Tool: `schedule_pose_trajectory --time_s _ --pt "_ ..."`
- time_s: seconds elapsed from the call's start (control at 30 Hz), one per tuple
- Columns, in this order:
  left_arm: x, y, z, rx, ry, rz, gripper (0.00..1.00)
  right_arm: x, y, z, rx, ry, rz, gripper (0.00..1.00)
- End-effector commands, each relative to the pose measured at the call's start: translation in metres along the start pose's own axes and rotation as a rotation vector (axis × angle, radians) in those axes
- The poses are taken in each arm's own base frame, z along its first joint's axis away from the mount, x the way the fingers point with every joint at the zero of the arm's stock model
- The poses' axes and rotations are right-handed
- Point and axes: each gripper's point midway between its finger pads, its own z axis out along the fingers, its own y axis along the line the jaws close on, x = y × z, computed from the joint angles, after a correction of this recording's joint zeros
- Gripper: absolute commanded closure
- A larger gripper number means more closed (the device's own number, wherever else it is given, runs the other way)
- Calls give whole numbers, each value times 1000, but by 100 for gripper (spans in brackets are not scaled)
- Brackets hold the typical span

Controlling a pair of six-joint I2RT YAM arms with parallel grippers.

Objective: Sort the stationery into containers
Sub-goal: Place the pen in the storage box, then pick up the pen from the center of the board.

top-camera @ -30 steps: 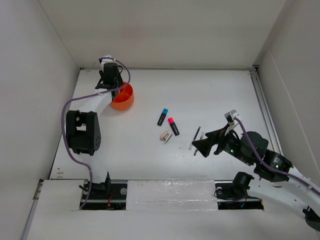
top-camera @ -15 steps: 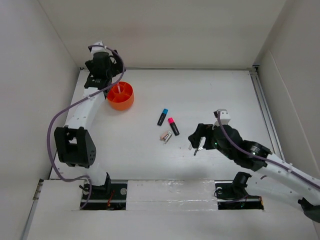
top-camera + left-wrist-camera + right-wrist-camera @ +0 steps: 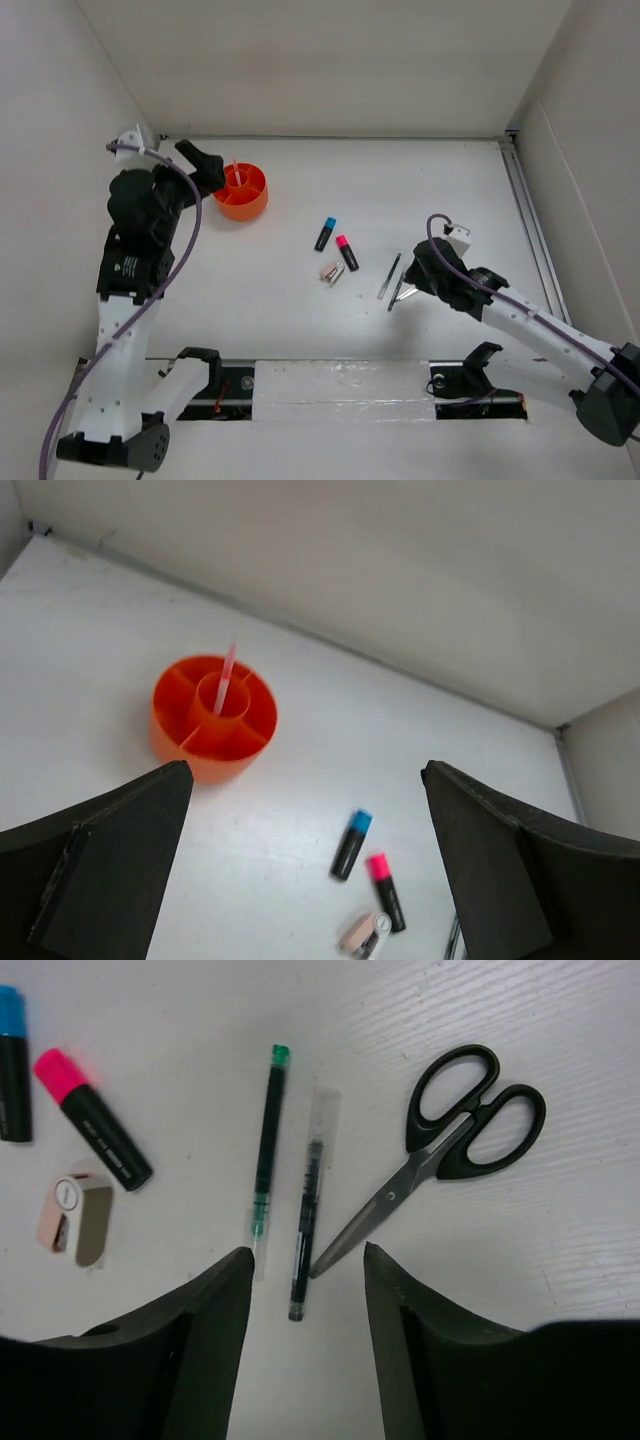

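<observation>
The round orange organiser stands at the far left with a thin pink pen upright in its centre well. My left gripper hangs open and empty, high and to the near left of it. Mid-table lie a blue-capped highlighter, a pink-capped one and a small eraser. My right gripper is low over a green-tipped pen and a dark pen. Its jaws stand apart astride the dark pen's near end. Black-handled scissors lie just right.
White walls close the table at the back and both sides, and a rail runs along the right edge. The scissors' blade tip points in between my right fingers, beside the dark pen.
My left gripper opened and drew back up and left from the organiser, leaving the pink pen in the centre well. My right gripper came down over the pens and its jaws narrowed.
</observation>
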Motion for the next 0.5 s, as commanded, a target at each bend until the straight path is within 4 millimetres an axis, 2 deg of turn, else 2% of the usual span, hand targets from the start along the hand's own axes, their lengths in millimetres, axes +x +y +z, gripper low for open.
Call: schedule_pose_trajectory --time_s 0.0,0.03,0.13,0.2,0.27,0.37,0.47 --pt "54 26 -9 -39 109 2 0 -17 14 19 -54 -21 36 48" --pt "69 35 -15 -48 127 12 0 -11 12 29 -33 5 18 49" --pt "84 44 -20 -46 124 12 0 -19 21 40 -30 22 -10 51" --pt "103 49 -23 -30 143 11 0 -12 20 53 8 58 -47 62" --pt "116 54 -24 -39 183 13 0 -11 23 62 27 77 -84 63" --pt "108 51 -28 -25 152 11 0 -7 21 70 38 94 -94 63" --pt "111 50 -30 -14 157 10 0 1 22 77 35 118 -98 63"
